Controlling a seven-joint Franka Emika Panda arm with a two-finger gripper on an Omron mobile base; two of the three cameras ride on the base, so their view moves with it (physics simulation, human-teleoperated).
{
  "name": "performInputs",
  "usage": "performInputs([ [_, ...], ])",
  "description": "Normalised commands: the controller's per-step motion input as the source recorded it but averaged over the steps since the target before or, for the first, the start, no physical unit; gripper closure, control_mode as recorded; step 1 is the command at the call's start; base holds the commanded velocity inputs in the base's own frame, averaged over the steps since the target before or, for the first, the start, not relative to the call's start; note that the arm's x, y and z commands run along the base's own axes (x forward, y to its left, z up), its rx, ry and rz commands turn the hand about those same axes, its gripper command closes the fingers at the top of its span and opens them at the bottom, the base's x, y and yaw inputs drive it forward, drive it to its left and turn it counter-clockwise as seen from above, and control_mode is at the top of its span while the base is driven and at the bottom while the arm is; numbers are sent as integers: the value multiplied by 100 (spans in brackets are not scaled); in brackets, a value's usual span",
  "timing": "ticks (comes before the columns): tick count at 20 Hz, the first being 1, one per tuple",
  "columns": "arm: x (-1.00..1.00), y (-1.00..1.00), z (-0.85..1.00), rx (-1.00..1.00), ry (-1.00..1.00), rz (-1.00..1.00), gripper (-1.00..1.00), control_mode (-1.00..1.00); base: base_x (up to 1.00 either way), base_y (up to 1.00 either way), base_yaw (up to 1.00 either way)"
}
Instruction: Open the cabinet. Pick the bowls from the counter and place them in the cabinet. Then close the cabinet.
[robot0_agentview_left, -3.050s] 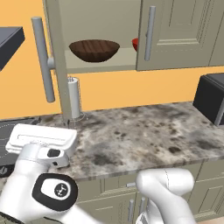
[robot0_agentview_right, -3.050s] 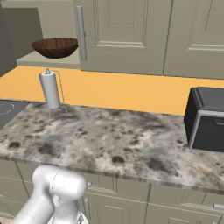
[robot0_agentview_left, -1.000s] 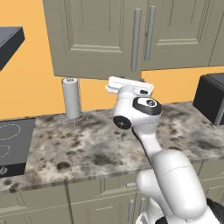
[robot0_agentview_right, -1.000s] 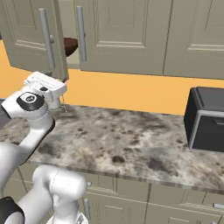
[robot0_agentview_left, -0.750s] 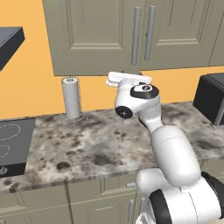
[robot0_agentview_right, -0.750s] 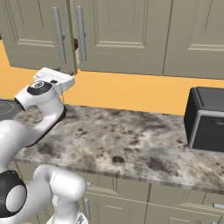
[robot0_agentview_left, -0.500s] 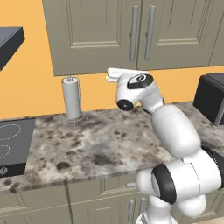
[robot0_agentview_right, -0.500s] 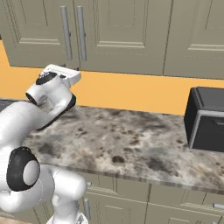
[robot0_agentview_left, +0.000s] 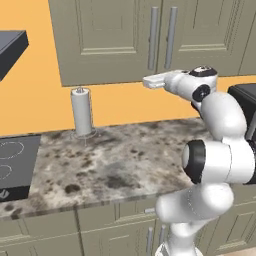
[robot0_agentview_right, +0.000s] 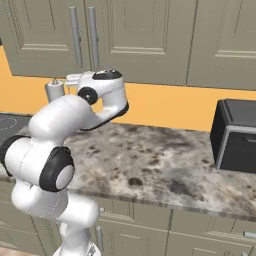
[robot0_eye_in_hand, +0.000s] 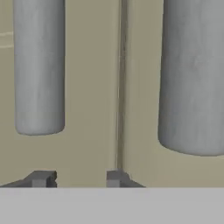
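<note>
Arm raised, hand (robot0_agentview_left: 150, 80) level, facing closed cabinet (robot0_agentview_left: 115, 40).

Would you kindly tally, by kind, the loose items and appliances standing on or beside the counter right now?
Paper towel roll on its holder: 1
Black toaster oven at the counter's right end: 1
Black stovetop at the counter's left end: 1
Total: 3
</note>
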Motion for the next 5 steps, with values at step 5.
performInputs([
  [5,54,-32,0,2,-12,-9,-100,-100,0,0,0],
])
